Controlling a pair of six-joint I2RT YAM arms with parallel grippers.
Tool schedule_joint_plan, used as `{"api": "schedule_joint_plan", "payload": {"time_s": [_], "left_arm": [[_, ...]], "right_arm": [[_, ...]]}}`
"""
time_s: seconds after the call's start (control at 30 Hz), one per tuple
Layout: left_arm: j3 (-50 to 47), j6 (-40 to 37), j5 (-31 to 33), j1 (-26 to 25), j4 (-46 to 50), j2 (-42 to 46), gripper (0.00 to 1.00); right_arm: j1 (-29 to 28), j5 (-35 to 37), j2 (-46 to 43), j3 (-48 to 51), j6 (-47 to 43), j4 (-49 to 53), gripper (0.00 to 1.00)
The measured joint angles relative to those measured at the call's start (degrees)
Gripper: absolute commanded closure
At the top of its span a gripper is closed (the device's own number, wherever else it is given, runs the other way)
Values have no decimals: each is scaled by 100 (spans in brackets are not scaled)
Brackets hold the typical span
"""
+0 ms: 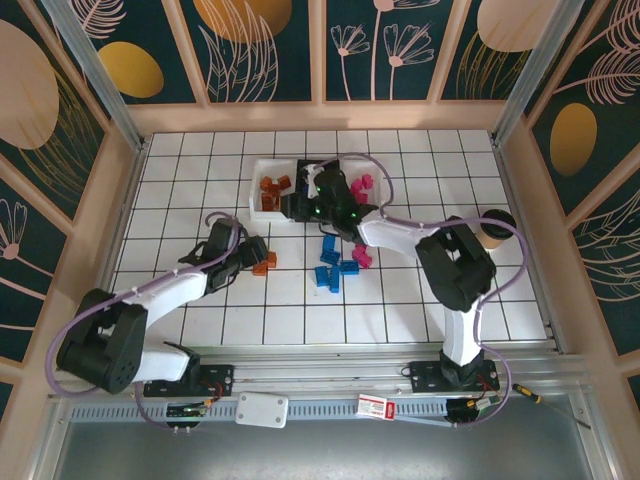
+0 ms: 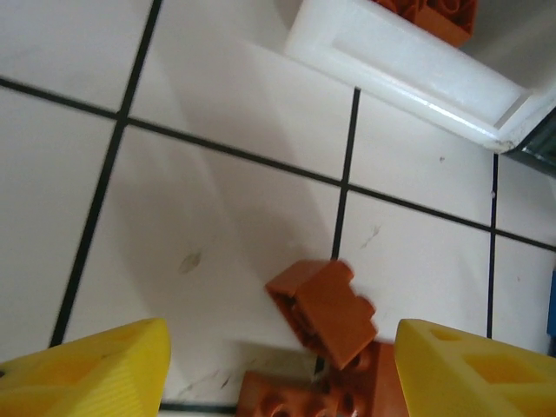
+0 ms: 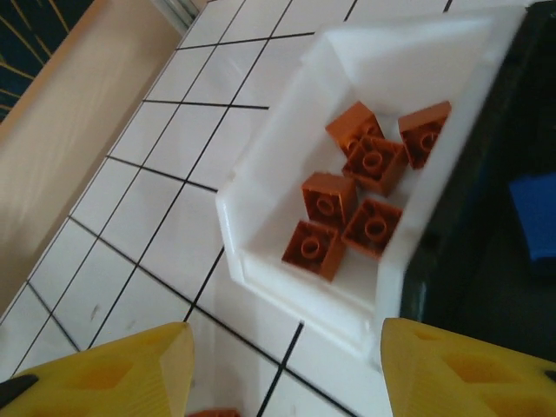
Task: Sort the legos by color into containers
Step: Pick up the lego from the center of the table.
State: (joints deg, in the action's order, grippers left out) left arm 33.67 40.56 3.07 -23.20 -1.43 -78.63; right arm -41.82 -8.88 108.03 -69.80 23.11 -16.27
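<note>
My left gripper (image 2: 282, 347) (image 1: 254, 257) is open and low over the tiles, its yellow fingers (image 2: 104, 369) on either side of a tilted orange lego (image 2: 323, 311). Neither finger touches it. More orange legos (image 2: 291, 395) lie just below it. My right gripper (image 3: 287, 347) (image 1: 303, 203) hangs open, holding nothing, at the near corner of the left white container (image 3: 287, 122) (image 1: 262, 207), which holds several orange legos (image 3: 369, 165). Beside it is the black container (image 3: 486, 217) with a blue lego (image 3: 534, 213) inside. The right white container (image 1: 383, 203) holds pink legos (image 1: 360, 186).
Several blue legos (image 1: 335, 268) and some pink ones (image 1: 361, 257) lie loose on the tiles in front of the containers. The right arm (image 1: 400, 232) stretches across above them. A wooden wall (image 3: 78, 113) borders the table on the left.
</note>
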Motion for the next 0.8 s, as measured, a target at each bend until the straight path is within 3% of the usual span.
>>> {"api": "schedule_joint_plan", "payload": {"time_s": [0.4,0.8], "left_arm": [[452,22,79,-4,-321,-1163,43],[380,197,15,-37,-756,-1237,79]], "right_arm": [[-15,177,-1650,2004,50,-503,41],[-81,393,-2221,2911,278,-695,41]]}}
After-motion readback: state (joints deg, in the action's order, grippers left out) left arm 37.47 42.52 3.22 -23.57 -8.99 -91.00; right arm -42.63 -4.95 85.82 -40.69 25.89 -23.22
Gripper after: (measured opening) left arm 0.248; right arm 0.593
